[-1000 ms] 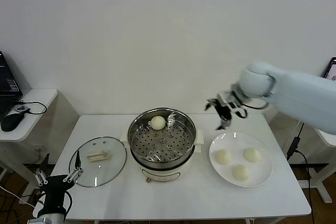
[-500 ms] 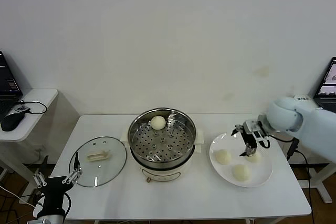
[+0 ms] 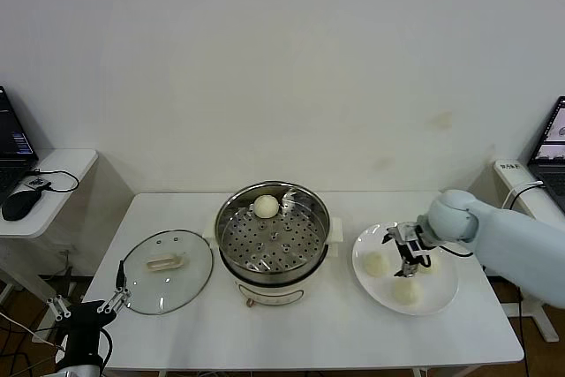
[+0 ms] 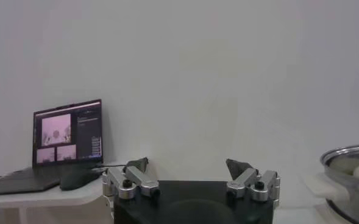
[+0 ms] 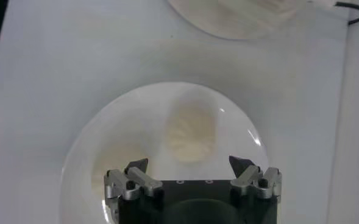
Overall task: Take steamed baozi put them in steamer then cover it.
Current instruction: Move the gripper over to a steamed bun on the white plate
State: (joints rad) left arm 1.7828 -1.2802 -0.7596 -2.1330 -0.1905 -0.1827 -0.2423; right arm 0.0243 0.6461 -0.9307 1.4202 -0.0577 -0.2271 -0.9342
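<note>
The right tool (image 3: 408, 253) hangs low over the flat white round plate (image 3: 441, 299) at the right end of the white worktop (image 3: 335, 328), jaws spread wide and nothing between them. Three small round cream-white buns (image 3: 406, 290) lie on that plate: one on the steamer side, one toward the near edge, one half-hidden behind the tool (only a sliver shows in the head view).

The relation that matters: in the right wrist view one bun (image 5: 191, 131) lies dead ahead of the open jaws, centred in the gap between the two fingertips (image 5: 138, 165), and not yet touched. It is round, with no long axis to line up on, so I judge a straight descent would bracket it.

A fourth bun (image 3: 266, 207) already sits at the back of the perforated tray in the round shiny steel steamer pot on its white base (image 3: 274, 284), mid-worktop, to the left of the plate. The round clear glass lid with its cream bar handle (image 3: 166, 271) lies flat at the left end.

The left tool (image 3: 86, 311) is parked high by the worktop's near-left corner, jaws wide too, well apart from the buns. The right arm is clearly the nearer.
</note>
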